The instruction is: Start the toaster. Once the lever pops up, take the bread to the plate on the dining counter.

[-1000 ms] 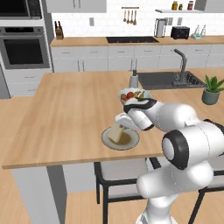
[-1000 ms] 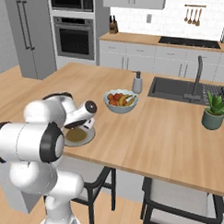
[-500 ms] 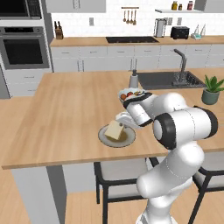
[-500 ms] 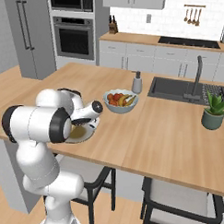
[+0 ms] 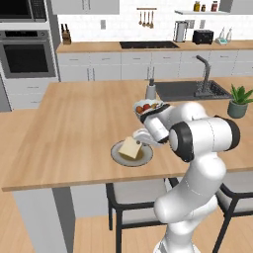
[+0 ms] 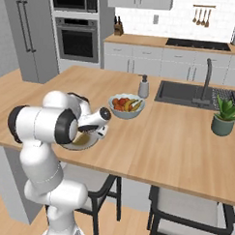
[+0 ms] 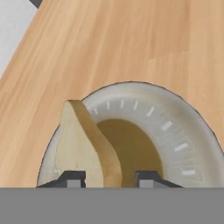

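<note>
Hand (image 7: 107,177) opened wider, bread (image 7: 85,146) tilted between fingertips, on plate (image 7: 175,131)

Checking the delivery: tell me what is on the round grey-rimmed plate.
A thin tan bread slice leans tilted on the round grey-rimmed plate; its lower edge, between the gripper tips, is hidden.

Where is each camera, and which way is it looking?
Left base view: behind the arm on its left, looking forward and down at the counter; the arm rises lower right.
Right base view: behind on its right, same counter; the arm rises lower left.
Hand view: on the hand, looking down at the bread on the plate; tool tips at the bottom.
All three share the plate.
</note>
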You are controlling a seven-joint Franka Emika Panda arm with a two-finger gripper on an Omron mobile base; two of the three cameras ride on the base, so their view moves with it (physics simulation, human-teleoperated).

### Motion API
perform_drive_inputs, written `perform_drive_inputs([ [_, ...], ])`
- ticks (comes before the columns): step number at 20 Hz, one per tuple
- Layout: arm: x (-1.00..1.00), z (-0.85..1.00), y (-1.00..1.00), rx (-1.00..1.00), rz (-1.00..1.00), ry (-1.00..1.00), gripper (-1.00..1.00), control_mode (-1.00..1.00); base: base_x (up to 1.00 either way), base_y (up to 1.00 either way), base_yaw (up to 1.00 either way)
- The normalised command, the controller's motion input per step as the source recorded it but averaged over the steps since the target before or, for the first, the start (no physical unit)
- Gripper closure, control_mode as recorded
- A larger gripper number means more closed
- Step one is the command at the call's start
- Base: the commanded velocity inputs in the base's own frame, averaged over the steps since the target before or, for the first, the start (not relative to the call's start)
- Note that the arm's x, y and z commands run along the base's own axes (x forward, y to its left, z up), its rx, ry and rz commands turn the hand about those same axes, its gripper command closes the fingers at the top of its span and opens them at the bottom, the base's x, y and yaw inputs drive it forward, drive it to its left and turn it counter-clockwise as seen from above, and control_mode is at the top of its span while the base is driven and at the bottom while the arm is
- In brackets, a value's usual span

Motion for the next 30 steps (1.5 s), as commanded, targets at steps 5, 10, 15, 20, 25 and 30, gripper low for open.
perform_drive_inputs([
  [5,0.00,0.00,-0.01,-0.13,-0.01,0.00,-1.00,-1.00,0.00,0.00,0.00],
  [10,-0.09,0.00,-0.30,-0.15,-0.04,0.00,-1.00,-1.00,0.00,0.00,0.00],
  [15,-0.20,0.04,-0.21,-0.16,-0.10,0.00,-1.00,-1.00,0.00,0.00,0.00],
  [20,-0.16,0.23,0.00,-0.17,-0.09,0.00,-1.00,-1.00,0.00,0.00,0.00],
  [25,-0.27,0.54,0.00,-0.10,-0.06,0.00,-1.00,-1.00,0.00,0.00,0.00],
  [30,-0.12,0.62,0.00,-0.03,-0.04,0.01,-1.00,-1.00,0.00,0.00,0.00],
])
